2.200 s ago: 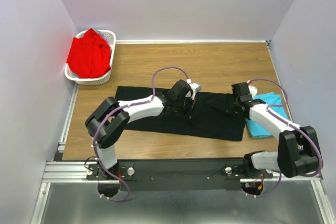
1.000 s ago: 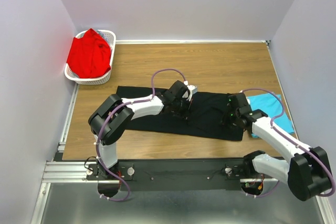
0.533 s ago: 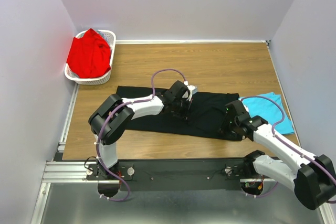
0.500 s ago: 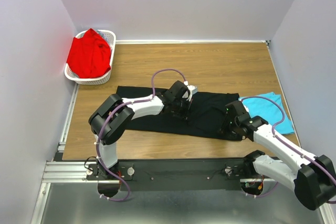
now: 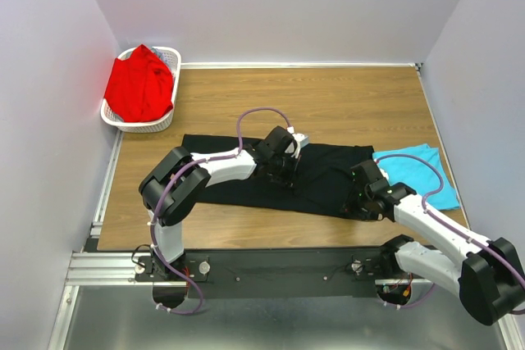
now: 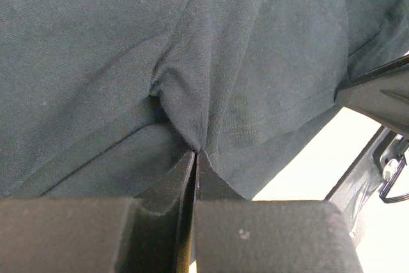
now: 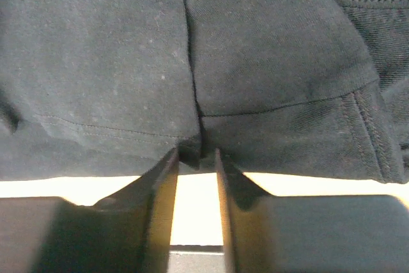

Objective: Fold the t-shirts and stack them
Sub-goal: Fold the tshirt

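Surface: wooden table (image 5: 328,96), pale walls (image 5: 287,6) on three sides.
black t-shirt (image 5: 320,188): laid out in a long wrinkled band across the near-middle of the table, running left to right; I have both grippers down on it.
left gripper (image 6: 195,155): on the middle of the shirt. I see the jaws almost together, pinching a raised fold of the black cloth.
right gripper (image 7: 196,155): at the shirt's near right edge. Jaws are a little apart with the hem bunched between the tips, so I read it as still closing on the black t-shirt, not yet clamped.
turquoise t-shirt (image 5: 418,171): lying flat at the right, its left edge meeting the black one; can't tell which is on top. right arm (image 5: 435,223) crosses its near side.
red t-shirt (image 5: 139,88): heaped in the white lattice basket (image 5: 143,127), far left corner, well apart from the other two.
task state: three shirts in three separate spots, not stacked.
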Controlling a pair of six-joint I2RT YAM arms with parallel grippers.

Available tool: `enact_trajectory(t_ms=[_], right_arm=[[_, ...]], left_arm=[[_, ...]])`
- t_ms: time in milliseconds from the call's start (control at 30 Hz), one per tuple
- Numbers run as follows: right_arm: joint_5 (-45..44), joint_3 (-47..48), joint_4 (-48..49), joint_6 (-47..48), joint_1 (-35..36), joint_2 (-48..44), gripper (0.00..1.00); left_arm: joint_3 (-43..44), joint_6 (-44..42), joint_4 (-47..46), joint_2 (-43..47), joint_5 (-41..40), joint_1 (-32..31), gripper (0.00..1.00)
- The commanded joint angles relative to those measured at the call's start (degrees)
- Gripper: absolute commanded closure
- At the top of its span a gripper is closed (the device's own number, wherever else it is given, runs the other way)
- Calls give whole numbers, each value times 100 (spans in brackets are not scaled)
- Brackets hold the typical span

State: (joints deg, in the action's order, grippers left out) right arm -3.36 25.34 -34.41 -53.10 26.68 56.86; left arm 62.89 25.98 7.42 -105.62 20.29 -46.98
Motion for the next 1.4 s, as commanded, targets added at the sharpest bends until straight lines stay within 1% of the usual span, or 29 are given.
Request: enact_trajectory(t_ms=[0, 33, 67, 233, 267, 300, 600, 800, 1067, 1367], right_arm=[[-148, 32, 145, -130, 48, 36, 67], [-157, 76, 145, -122, 48, 18, 72], [-148, 93, 145, -113, 48, 9, 78], [-86, 190, 137, -60, 48, 27, 92], [-69, 234, 119, -60, 48, -8, 97], [-17, 252, 110, -25, 39, -34, 99], [194, 805, -443, 151, 48, -281, 99], [274, 981, -751, 204, 83, -412, 100], [177, 1455, -1365, 265, 92, -729, 100], [300, 1632, -1515, 283, 101, -843, 100]], left_arm=[[48, -23, -48, -72, 150, 5, 92], [48, -31, -39, -64, 159, 5, 92], [39, -31, -39, -64, 142, 13, 92], [48, -31, -39, -55, 150, 14, 92], [48, -40, -39, -46, 142, 5, 92], [56, -40, -22, -46, 133, 13, 92], [74, -66, 31, -2, 97, 13, 92], [83, -84, 84, 33, 71, 13, 92], [109, -84, 154, 86, 45, 5, 92], [74, -66, 190, 138, 18, 5, 92]])
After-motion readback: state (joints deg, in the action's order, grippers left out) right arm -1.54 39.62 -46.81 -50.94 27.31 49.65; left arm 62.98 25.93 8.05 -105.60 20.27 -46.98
